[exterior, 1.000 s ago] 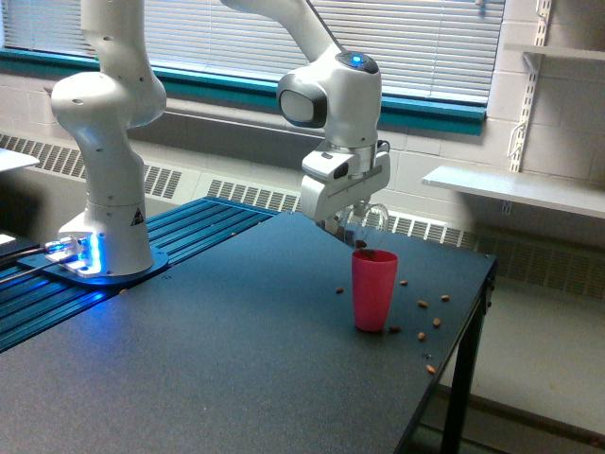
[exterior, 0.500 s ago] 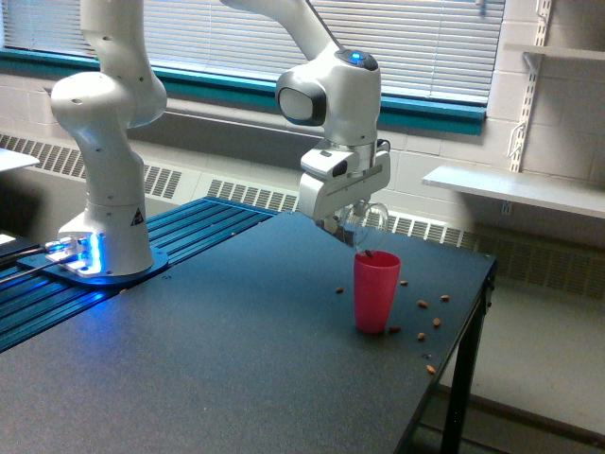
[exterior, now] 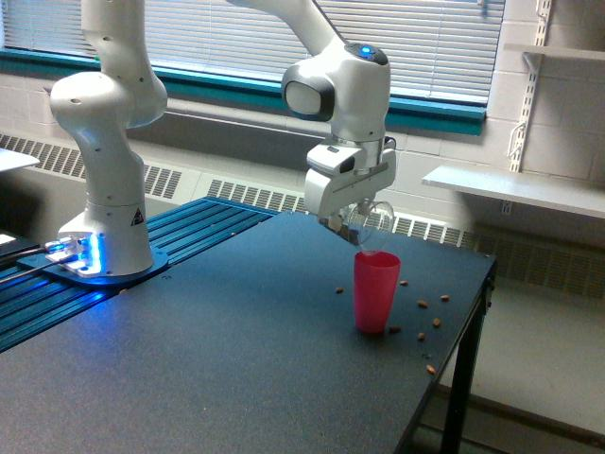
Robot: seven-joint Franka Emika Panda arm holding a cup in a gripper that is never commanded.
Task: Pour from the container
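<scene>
Gripper [exterior: 357, 225] closed around the clear container [exterior: 371, 222], which hangs tilted just above the rim of the pink cup [exterior: 376, 292] near the table's far corner on the exterior view's right. The container's mouth appears to point down toward the pink cup, though its glass is faint against the radiator grille behind, and whether any brown pieces remain inside cannot be made out from where I stand.

Scattered brown pieces [exterior: 423, 305] lie on the dark table [exterior: 217, 359] around the pink cup's base, some beside it, some close to the edge [exterior: 431, 366]. They suggest the main risk: a pour that misses. The pink cup's opening is narrow and the container sits slightly to one side of its centre, so pieces that tumble out fast may well strike the rim and bounce onto the table, or roll off the edge to the floor.

A second risk, in my judgement, is contact. The container and the pink cup's rim are very near, and the cup is light and tall; a small downward or sideways drift of the arm [exterior: 336, 85] could tip it and empty what it has collected.

Third, a smooth clear wall held at a tilt may slip between the jaws if the grip is light.
</scene>
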